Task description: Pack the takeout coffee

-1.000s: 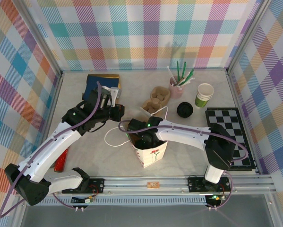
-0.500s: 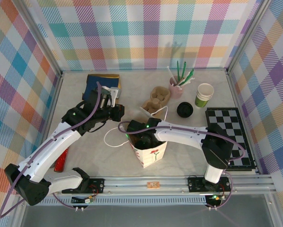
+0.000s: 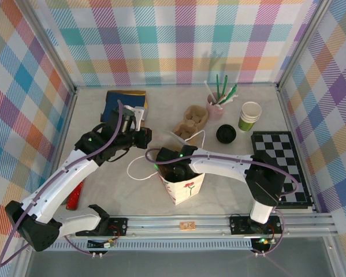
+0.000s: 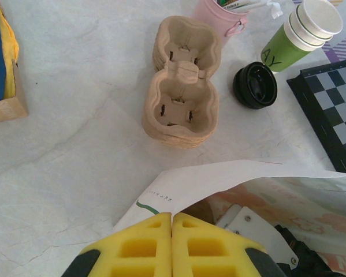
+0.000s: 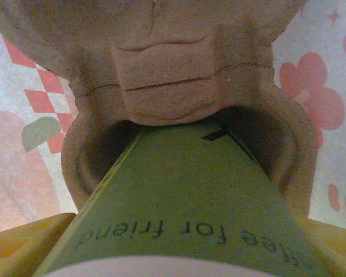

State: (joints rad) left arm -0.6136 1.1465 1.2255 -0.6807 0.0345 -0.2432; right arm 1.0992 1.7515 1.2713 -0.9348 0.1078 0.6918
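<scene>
The right gripper (image 5: 174,249), down inside the paper bag (image 3: 187,189), clasps the green takeout coffee cup (image 5: 184,196); its long axis points straight down, base at the pulp carrier's socket (image 5: 89,156); the left gripper (image 4: 171,234) is pinched closed beside the bag's rim.

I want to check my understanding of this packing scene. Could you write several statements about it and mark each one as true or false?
1. The right end effector holds a green cup over a pocket of the cardboard carrier. True.
2. The stack of paper cups stands on the chessboard. False: it stands on the table, beside the board.
3. The left end effector is shut, at the edge of the paper bag. True.
4. The empty carrier on the table has a cup in one pocket. False: both its pockets are empty.
</scene>
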